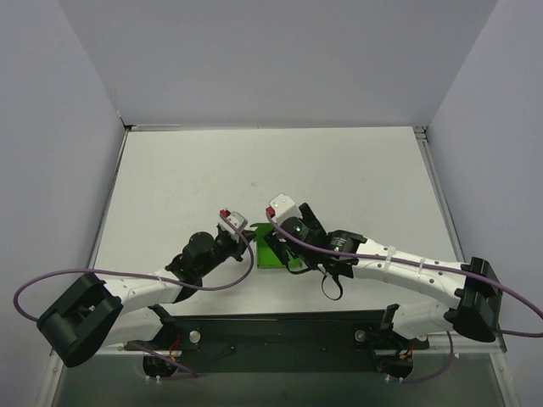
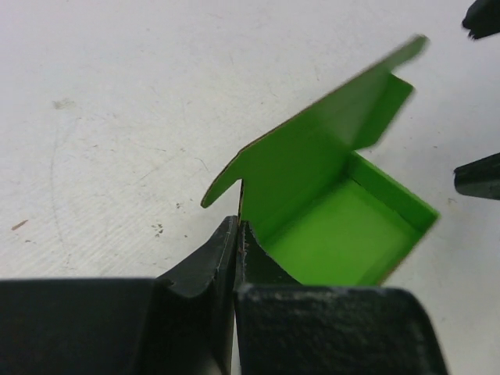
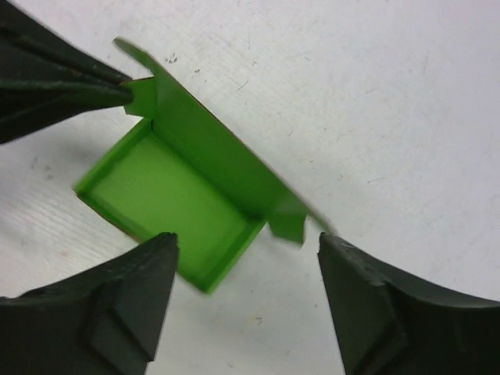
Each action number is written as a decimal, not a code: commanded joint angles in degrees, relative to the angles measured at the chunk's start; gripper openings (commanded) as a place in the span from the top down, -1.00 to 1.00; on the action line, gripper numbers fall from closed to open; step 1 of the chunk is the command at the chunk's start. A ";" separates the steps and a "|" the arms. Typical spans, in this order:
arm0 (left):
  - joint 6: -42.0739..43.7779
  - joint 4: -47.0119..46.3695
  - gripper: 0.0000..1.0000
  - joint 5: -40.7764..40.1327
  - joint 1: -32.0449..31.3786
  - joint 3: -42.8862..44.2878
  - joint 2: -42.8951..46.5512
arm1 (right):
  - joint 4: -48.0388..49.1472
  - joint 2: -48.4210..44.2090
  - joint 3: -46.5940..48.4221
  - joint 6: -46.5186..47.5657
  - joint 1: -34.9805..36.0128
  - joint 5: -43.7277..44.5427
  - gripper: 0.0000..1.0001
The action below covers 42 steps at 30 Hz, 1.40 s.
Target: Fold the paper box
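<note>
The white worktop (image 1: pixel 339 170) is the biggest thing here. The paper box (image 1: pixel 270 252) sits on it, a little toward 6 o'clock from the middle, right between the two arms.

The box is thin green card. I think it is very light and would slide or tip with a small push. It bends easily, so a hard squeeze could crush a wall or leave a wrong crease. The bottom part is already a small open tray. In the right wrist view, one big flap (image 3: pixel 219 156) stands up along the tray's 1 o'clock side. It has a small tab (image 3: pixel 287 223) at its 4 o'clock end. The best places to hold look like the flat edge of the flap or a wall, close to a fold, not the tip of a tab.

The left claw (image 2: pixel 237 234) comes in from 9 o'clock in the top view. It is pinched tight on the box, with the card's edge squeezed between its two fingers at a corner. That should stop the box from sliding.

The right claw (image 3: pixel 246 246) comes in from 3 o'clock. Its fingers are wide apart, one on each side of the tray's near corner. It holds nothing. I cannot tell if one finger brushes the tray's wall.
</note>
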<state>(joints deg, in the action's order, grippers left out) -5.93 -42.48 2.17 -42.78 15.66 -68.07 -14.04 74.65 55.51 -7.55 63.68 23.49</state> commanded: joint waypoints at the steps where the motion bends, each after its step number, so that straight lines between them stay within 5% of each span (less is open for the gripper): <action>1: 4.44 -7.61 1.00 -3.67 -0.11 -1.16 0.05 | 1.73 -2.83 0.14 -6.50 -0.57 5.95 -0.60; 9: 5.58 -10.43 1.00 1.42 1.30 -3.09 -0.30 | 5.95 -13.12 -12.94 -12.23 -10.93 -7.81 -0.47; 16: 4.18 -10.08 1.00 7.31 3.67 -2.83 -0.22 | 16.74 -14.63 -17.62 -8.36 -22.98 -27.17 -0.03; 25: 2.51 -11.31 1.00 12.41 6.31 -3.36 -0.75 | 29.67 -9.27 -20.17 -4.14 -23.34 -26.22 0.12; 42: 1.54 -12.10 1.00 14.70 8.07 -3.71 -1.01 | 35.93 -3.46 -20.00 -2.20 -24.92 -28.75 0.24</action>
<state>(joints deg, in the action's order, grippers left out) -3.84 -50.54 15.29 -35.14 11.81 -68.77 17.87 70.89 35.24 -10.57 39.03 -3.01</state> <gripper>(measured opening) 0.081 0.404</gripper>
